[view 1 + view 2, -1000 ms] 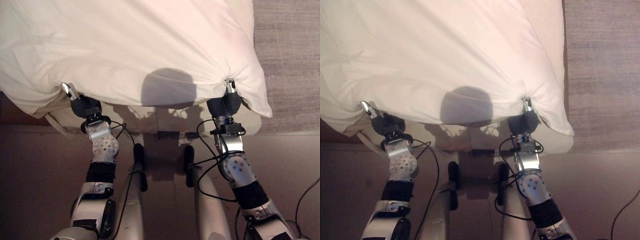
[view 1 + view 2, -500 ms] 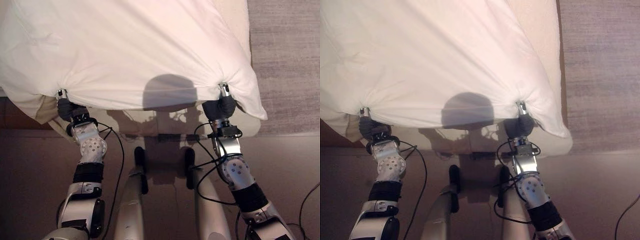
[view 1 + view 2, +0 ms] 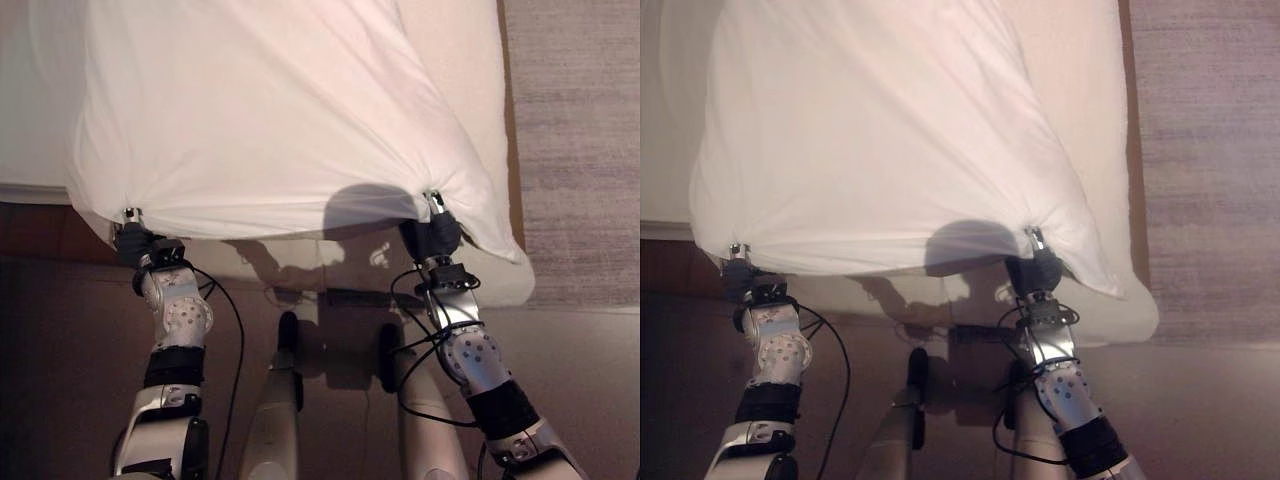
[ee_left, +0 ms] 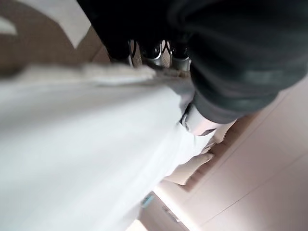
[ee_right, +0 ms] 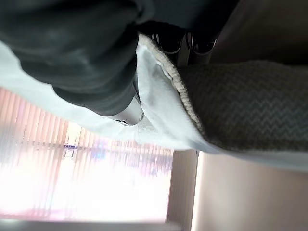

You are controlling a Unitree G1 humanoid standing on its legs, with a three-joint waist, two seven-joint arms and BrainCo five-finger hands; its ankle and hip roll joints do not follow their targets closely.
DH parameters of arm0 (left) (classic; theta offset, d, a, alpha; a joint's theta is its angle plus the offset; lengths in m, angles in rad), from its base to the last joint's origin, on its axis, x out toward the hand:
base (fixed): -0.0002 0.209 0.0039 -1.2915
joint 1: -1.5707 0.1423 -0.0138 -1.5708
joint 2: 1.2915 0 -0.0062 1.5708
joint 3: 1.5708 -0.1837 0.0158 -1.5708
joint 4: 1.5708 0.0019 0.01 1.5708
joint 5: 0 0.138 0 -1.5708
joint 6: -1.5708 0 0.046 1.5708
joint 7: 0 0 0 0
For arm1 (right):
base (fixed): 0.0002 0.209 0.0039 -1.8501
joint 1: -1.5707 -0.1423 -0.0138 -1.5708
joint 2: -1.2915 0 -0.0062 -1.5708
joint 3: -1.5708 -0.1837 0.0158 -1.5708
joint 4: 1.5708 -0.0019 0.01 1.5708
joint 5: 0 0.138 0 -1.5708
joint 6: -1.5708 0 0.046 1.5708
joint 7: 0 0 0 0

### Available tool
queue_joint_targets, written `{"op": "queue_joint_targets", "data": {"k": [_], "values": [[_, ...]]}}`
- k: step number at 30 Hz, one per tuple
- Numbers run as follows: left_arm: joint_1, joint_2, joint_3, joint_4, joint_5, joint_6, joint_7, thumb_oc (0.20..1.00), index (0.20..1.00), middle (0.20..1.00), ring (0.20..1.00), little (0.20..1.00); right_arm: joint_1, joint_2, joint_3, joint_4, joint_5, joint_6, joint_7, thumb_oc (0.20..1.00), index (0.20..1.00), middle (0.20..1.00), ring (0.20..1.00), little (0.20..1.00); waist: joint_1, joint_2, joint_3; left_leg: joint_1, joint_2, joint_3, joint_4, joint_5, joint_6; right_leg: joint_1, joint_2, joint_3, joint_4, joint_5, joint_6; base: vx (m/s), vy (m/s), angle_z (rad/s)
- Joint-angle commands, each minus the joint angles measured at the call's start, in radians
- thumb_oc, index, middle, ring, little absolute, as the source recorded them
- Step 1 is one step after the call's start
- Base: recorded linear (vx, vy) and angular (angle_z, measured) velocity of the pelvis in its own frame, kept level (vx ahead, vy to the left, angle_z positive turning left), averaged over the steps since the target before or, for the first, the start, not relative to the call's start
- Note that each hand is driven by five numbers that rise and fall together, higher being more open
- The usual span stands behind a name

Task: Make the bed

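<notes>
Duvet [image 3: 270, 110]: near edge lifted off bed [image 3: 480, 40], kept taut for spreading | left hand [image 3: 130, 238]: clamped on edge | right hand [image 3: 432, 232]: clamped on edge

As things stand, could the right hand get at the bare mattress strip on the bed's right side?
Probably not yet: the right hand is shut on the duvet edge, as is the left hand. The mattress strip lies uncovered, but it must let go first.
</notes>
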Motion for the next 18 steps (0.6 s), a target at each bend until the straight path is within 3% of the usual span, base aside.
{"op": "queue_joint_targets", "data": {"k": [1, 2, 3, 4, 5, 6, 7, 8, 9, 10, 11, 13, 14, 15, 16, 18], "values": [[0.098, 0.073, 0.117, -0.049, 0.033, -0.135, -0.003, 0.2, 0.2, 0.2, 0.2, 0.2, 0.072, -0.023, -0.156, -0.061, 0.015, -0.085, 0.064, 0.2, 0.2, 0.2, 0.2, 0.2, 0.003, -0.002, -0.074, 0.044, 0.029, -0.117, -0.147, 0.133, -0.016, 0.052, 0.04, 0.076, -0.19, 0.092, 0.085, -0.04, 0.515, -0.2], [0.101, 0.05, 0.094, -0.081, 0.001, -0.14, -0.04, 0.2, 0.2, 0.2, 0.2, 0.2, 0.072, -0.033, -0.166, -0.031, 0.012, -0.082, 0.067, 0.2, 0.2, 0.2, 0.2, 0.2, -0.009, -0.006, -0.069, 0.012, -0.016, -0.059, -0.032, 0.031, 0.0, 0.062, -0.01, 0.095, -0.227, 0.135, 0.118, -0.04, 0.566, -0.15], [0.091, 0.04, 0.066, -0.108, -0.003, -0.131, -0.064, 0.2, 0.2, 0.2, 0.2, 0.2, 0.072, -0.033, -0.184, -0.031, 0.005, -0.087, 0.068, 0.2, 0.2, 0.2, 0.2, 0.2, -0.011, -0.013, -0.062, -0.018, -0.055, -0.011, 0.072, -0.029, 0.009, 0.088, -0.063, 0.103, -0.279, 0.186, 0.144, -0.06, 0.582, -0.05], [0.091, 0.04, 0.065, -0.109, -0.003, -0.131, -0.064, 0.2, 0.2, 0.2, 0.2, 0.2, 0.071, -0.033, -0.185, -0.031, 0.005, -0.086, 0.067, 0.2, 0.2, 0.2, 0.2, 0.2, -0.009, -0.014, -0.062, -0.028, -0.06, -0.01, 0.087, -0.032, 0.012, 0.088, -0.066, 0.106, -0.288, 0.194, 0.148, 0.02, 0.744, 0.22], [0.115, 0.01, 0.032, -0.137, -0.035, -0.128, -0.099, 0.2, 0.2, 0.2, 0.2, 0.2, 0.085, -0.018, -0.208, -0.042, 0.004, -0.077, 0.07, 0.2, 0.2, 0.2, 0.2, 0.2, -0.012, -0.012, -0.063, -0.075, -0.15, 0.013, 0.195, -0.128, 0.051, 0.146, -0.153, 0.138, -0.447, 0.34, 0.172, 0.02, 0.558, 0.34], [0.115, 0.01, 0.032, -0.137, -0.036, -0.128, -0.101, 0.2, 0.2, 0.2, 0.2, 0.2, 0.086, -0.018, -0.209, -0.043, 0.004, -0.077, 0.07, 0.2, 0.2, 0.2, 0.2, 0.2, -0.012, -0.014, -0.065, -0.083, -0.154, 0.014, 0.201, -0.124, 0.054, 0.146, -0.158, 0.139, -0.461, 0.352, 0.175, 0.07, 0.799, 0.35], [0.124, 0.008, 0.018, -0.153, -0.046, -0.124, -0.116, 0.2, 0.2, 0.2, 0.2, 0.2, 0.095, -0.013, -0.214, -0.035, 0.001, -0.069, 0.07, 0.2, 0.2, 0.2, 0.2, 0.2, -0.012, -0.009, -0.072, -0.101, -0.187, 0.034, 0.22, -0.156, 0.077, 0.156, -0.219, 0.13, -0.542, 0.454, 0.179, 0.08, 0.76, 0.07], [0.152, -0.013, -0.03, -0.193, -0.015, -0.096, -0.133, 0.2, 0.2, 0.2, 0.2, 0.2, 0.1, 0.02, -0.204, -0.028, -0.016, -0.065, 0.072, 0.2, 0.2, 0.2, 0.2, 0.2, -0.004, 0.009, -0.088, -0.107, -0.211, 0.074, 0.247, -0.195, 0.108, 0.195, -0.253, 0.079, -0.64, 0.496, 0.154, 0.09, 0.959, -0.13], [0.141, -0.012, -0.048, -0.189, -0.021, -0.101, -0.134, 0.2, 0.2, 0.2, 0.2, 0.2, 0.11, 0.029, -0.199, -0.029, -0.019, -0.062, 0.077, 0.2, 0.2, 0.2, 0.2, 0.2, -0.016, 0.009, -0.09, -0.109, -0.229, 0.081, 0.243, -0.192, 0.123, 0.204, -0.208, 0.099, -0.592, 0.428, 0.131, 0.05, 0.698, -0.47], [0.14, -0.012, -0.048, -0.188, -0.022, -0.102, -0.135, 0.2, 0.2, 0.2, 0.2, 0.2, 0.11, 0.03, -0.2, -0.03, -0.019, -0.062, 0.077, 0.2, 0.2, 0.2, 0.2, 0.2, -0.017, 0.007, -0.09, -0.111, -0.231, 0.081, 0.242, -0.189, 0.123, 0.198, -0.21, 0.101, -0.583, 0.425, 0.131, -0.04, 0.552, -0.77], [0.13, -0.014, -0.071, -0.214, -0.013, -0.087, -0.154, 0.2, 0.2, 0.2, 0.2, 0.2, 0.111, 0.044, -0.19, -0.006, -0.007, -0.062, 0.08, 0.2, 0.2, 0.2, 0.2, 0.2, -0.03, 0.011, -0.086, -0.099, -0.26, 0.095, 0.207, -0.17, 0.138, 0.163, -0.106, 0.092, -0.531, 0.339, 0.113, -0.02, 0.467, -0.68], [0.143, -0.022, -0.073, -0.245, 0.003, -0.077, -0.155, 0.2, 0.2, 0.2, 0.2, 0.2, 0.121, 0.052, -0.185, 0.014, 0.0, -0.065, 0.085, 0.2, 0.2, 0.2, 0.2, 0.2, -0.038, 0.001, -0.071, -0.053, -0.278, 0.119, 0.145, -0.156, 0.142, 0.129, 0.034, 0.042, -0.435, 0.242, 0.081, -0.02, 0.444, -0.28], [0.141, -0.024, -0.08, -0.251, 0.017, -0.068, -0.149, 0.2, 0.2, 0.2, 0.2, 0.2, 0.128, 0.053, -0.178, 0.027, 0.004, -0.065, 0.088, 0.2, 0.2, 0.2, 0.2, 0.2, -0.043, -0.01, -0.07, -0.033, -0.293, 0.131, 0.106, -0.143, 0.142, 0.127, 0.088, 0.02, -0.408, 0.223, 0.075, -0.03, 0.179, -0.19], [0.141, -0.024, -0.08, -0.252, 0.018, -0.067, -0.147, 0.2, 0.2, 0.2, 0.2, 0.2, 0.127, 0.053, -0.178, 0.028, 0.005, -0.065, 0.089, 0.2, 0.2, 0.2, 0.2, 0.2, -0.044, -0.012, -0.07, -0.032, -0.294, 0.131, 0.101, -0.136, 0.141, 0.125, 0.086, 0.02, -0.407, 0.225, 0.074, -0.01, 0.125, -0.17], [0.136, -0.026, -0.087, -0.257, 0.025, -0.065, -0.135, 0.2, 0.2, 0.2, 0.2, 0.2, 0.134, 0.057, -0.173, 0.029, 0.003, -0.07, 0.09, 0.2, 0.2, 0.2, 0.2, 0.2, -0.051, -0.02, -0.071, -0.012, -0.31, 0.134, 0.061, -0.122, 0.14, 0.119, 0.147, 0.022, -0.385, 0.211, 0.068, 0.01, 0.097, -0.06], [0.127, -0.032, -0.103, -0.253, 0.044, -0.06, -0.11, 0.2, 0.2, 0.2, 0.2, 0.2, 0.146, 0.06, -0.165, 0.031, -0.003, -0.076, 0.083, 0.2, 0.2, 0.2, 0.2, 0.2, -0.057, -0.028, -0.082, 0.006, -0.34, 0.136, 0.024, -0.103, 0.142, 0.125, 0.218, 0.034, -0.38, 0.2, 0.055, 0.03, 0.107, 0.01]]}}
